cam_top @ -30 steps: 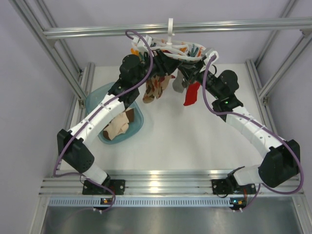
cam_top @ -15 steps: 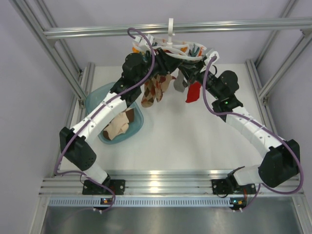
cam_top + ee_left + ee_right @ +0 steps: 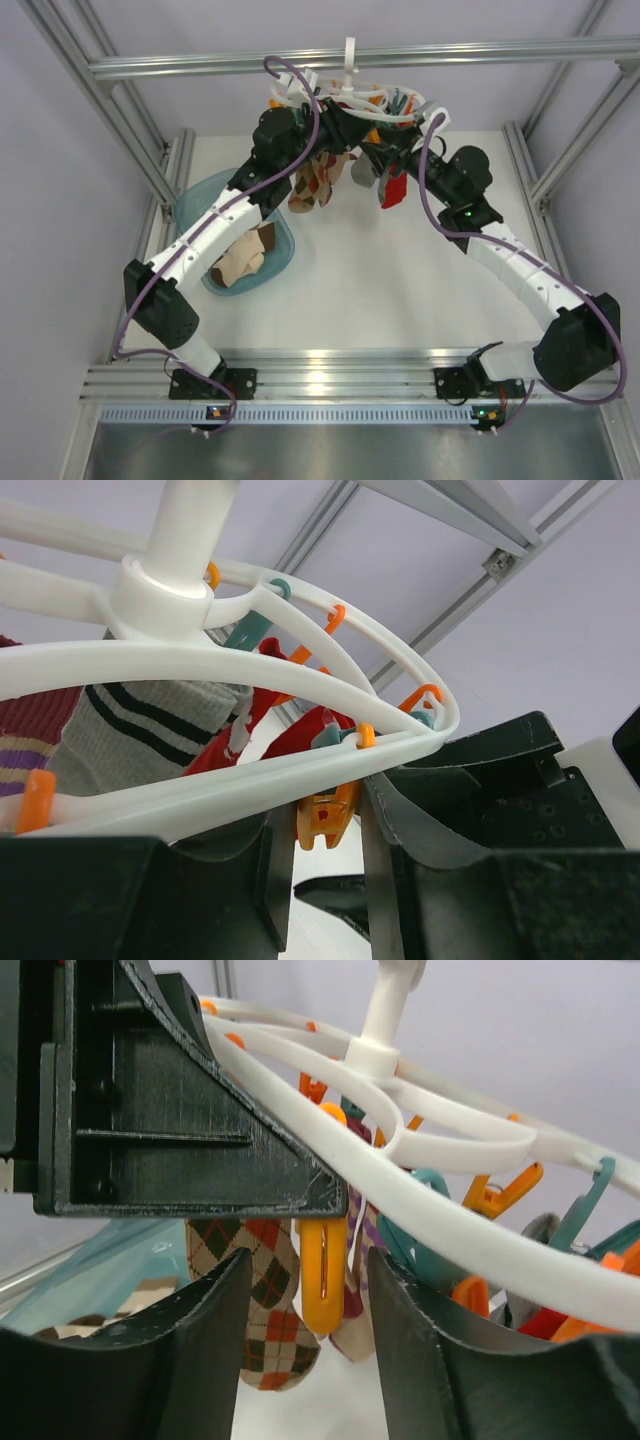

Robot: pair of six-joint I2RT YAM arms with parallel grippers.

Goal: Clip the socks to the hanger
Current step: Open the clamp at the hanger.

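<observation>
Both arms (image 3: 215, 225) nudged closer to hanger (image 3: 350, 100), upper centre; left gripper (image 3: 330, 865) pinching orange peg, right gripper (image 3: 310, 1300) spread, empty, straddling orange peg (image 3: 327, 820); socks (image 3: 240, 262) unclipped in basin (image 3: 192, 200).

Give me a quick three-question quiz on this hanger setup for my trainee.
1. What colour is the peg hanging from the hanger between the right tool fingers?
2. True or false: the hanger carries no socks.
3. The cream-and-tan socks are: A) lying in the teal basin; B) clipped to the hanger; C) held by the right tool.
Key: 1 orange; 2 false, argyle socks hang there; 3 A.
</observation>
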